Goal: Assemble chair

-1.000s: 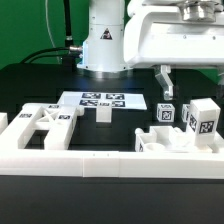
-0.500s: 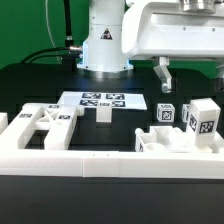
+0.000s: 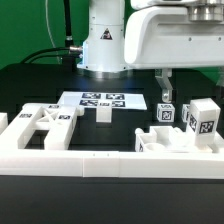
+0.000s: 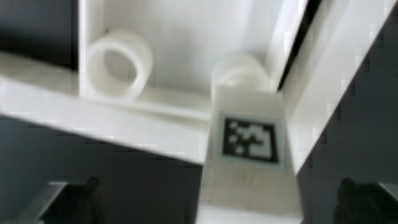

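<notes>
Left: a flat white frame piece [image 3: 40,122] of the chair, tagged, lies on the black desk [image 3: 35,85] just behind the border rail [image 3: 90,160].
Middle: the marker board [image 3: 100,100] lies flat, with a short white post [image 3: 103,113] upright just in front of it.
Right: a tagged block [image 3: 165,113] stands beside a larger tagged block [image 3: 203,118], and a low piece [image 3: 160,140] lies in front of them.
Tool [image 3: 163,88]: it hangs above the right-hand group, spread wide, gripping nothing.
Wrist view: a tagged bar [image 4: 249,140] lies between the dark fingers [image 4: 68,200], apart from both. A ring-shaped part [image 4: 121,65] lies beyond it.
</notes>
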Controlling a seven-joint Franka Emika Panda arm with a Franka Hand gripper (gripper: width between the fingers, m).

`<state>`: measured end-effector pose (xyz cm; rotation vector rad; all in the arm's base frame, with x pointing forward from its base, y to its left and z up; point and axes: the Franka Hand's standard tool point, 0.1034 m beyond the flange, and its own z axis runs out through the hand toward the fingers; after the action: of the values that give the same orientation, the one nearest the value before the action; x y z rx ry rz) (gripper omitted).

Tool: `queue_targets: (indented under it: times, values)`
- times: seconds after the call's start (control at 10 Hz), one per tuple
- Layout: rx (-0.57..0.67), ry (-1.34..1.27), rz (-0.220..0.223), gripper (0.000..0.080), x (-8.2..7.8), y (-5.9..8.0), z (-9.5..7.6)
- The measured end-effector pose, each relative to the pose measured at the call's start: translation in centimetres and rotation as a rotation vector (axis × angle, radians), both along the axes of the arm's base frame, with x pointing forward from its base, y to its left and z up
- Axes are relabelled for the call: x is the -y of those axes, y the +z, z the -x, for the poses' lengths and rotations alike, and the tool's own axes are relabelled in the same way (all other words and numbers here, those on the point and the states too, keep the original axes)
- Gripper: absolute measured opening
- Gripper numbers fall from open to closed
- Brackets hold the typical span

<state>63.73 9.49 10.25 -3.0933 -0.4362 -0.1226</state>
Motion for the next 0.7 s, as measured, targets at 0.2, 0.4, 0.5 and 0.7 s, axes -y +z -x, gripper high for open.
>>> queue_targets:
  times: [0.2, 0.4, 0.5, 0.7]
  values:
    - [-0.101, 0.000, 0.009, 0.0649, -0.2, 0.0, 0.0]
    - [-0.147, -0.037, 0.010, 0.0649, -0.4, -0.5, -1.0]
    - [-0.155, -0.062, 0.003, 0.0649, -0.4, -0.6, -1.1]
    - [-0.178, -0.133, -0.040, 0.0649, 0.0, -1.0, -1.5]
